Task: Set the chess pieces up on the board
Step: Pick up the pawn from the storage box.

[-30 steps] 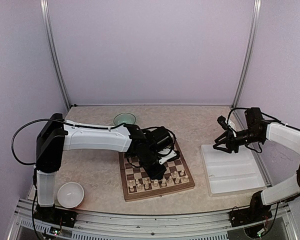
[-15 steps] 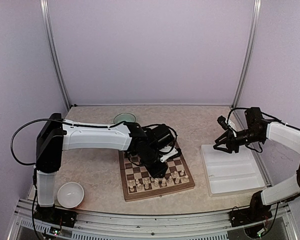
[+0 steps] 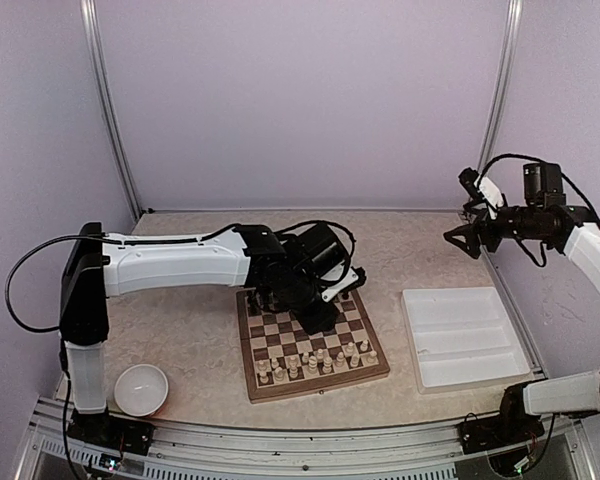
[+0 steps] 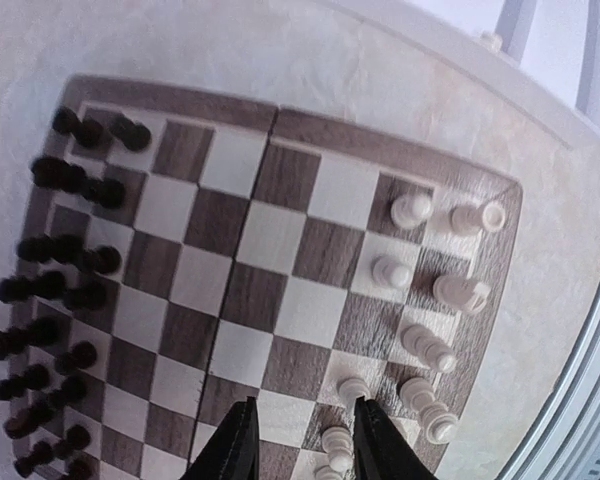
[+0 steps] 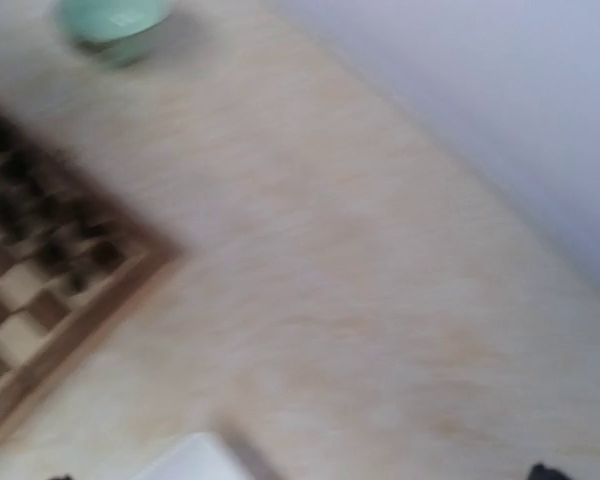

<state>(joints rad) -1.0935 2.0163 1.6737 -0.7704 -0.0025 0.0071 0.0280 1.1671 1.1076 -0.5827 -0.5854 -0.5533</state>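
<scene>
We saw the right gripper (image 3: 460, 238) risen off the tray (image 3: 420, 300) below — wide open, empty; left gripper (image 4: 298, 440) part-open, empty — chess pieces (image 4: 412, 209) beneath.

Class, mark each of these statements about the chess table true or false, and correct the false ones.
1. The white bowl sits left of the board. True.
2. The left gripper holds a cream piece. False: nothing lies between its fingers.
3. The tray lies right of the board. True.
4. The right gripper hangs over the board. False: it hangs open at the far right, away from the board.
</scene>
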